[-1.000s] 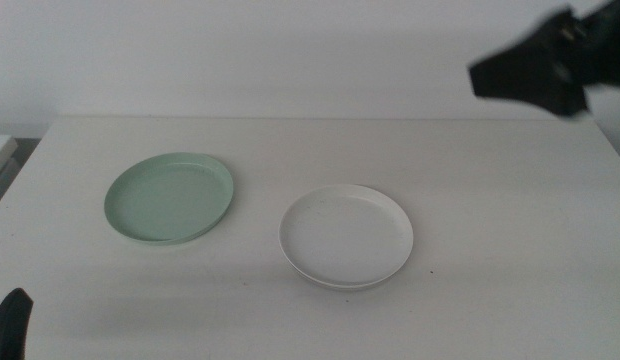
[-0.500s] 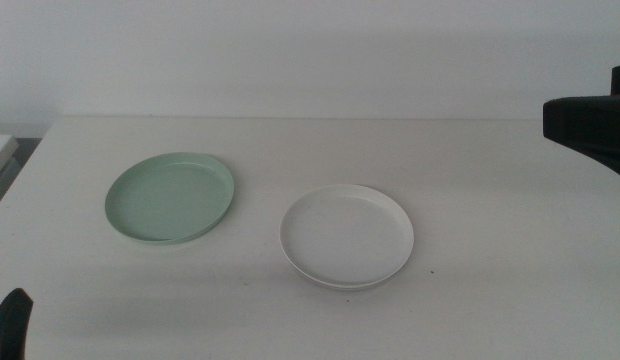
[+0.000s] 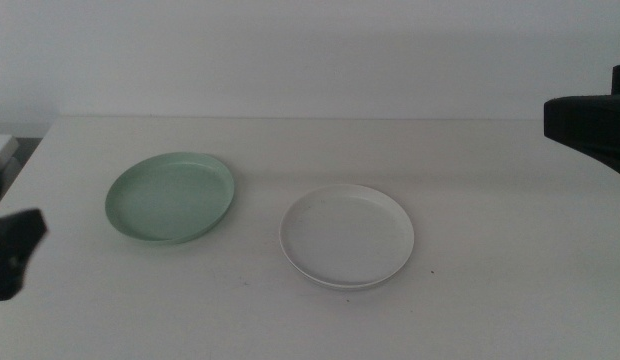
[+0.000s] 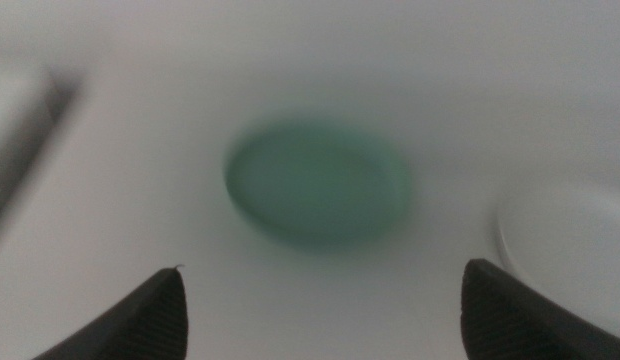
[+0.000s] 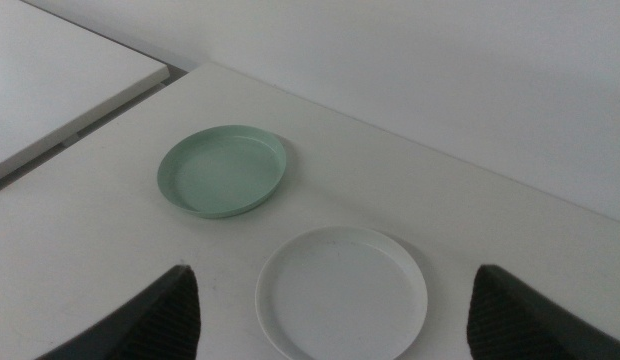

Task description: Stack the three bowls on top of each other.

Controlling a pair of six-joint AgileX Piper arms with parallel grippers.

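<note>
A mint green bowl (image 3: 171, 197) lies left of centre on the white table (image 3: 490, 200). To its right, nearer the front, lies a white bowl (image 3: 347, 236). A faint second rim line shows under the white bowl's front edge, and I cannot tell whether another bowl lies beneath. My left gripper (image 3: 12, 250) hovers at the table's left edge, open and empty, facing the blurred green bowl (image 4: 318, 183). My right gripper (image 3: 590, 125) hangs high at the right edge, open and empty. The right wrist view shows the green bowl (image 5: 222, 170) and the white bowl (image 5: 342, 295) below it.
A second white surface (image 5: 60, 80) stands beyond a dark gap at the table's left side, seen as a pale corner (image 3: 0, 150) in the middle view. A plain white wall runs behind the table.
My left gripper has risen from the bottom left corner to higher along the left edge. My right gripper drew back toward the right edge a second ago and has since stayed still.
</note>
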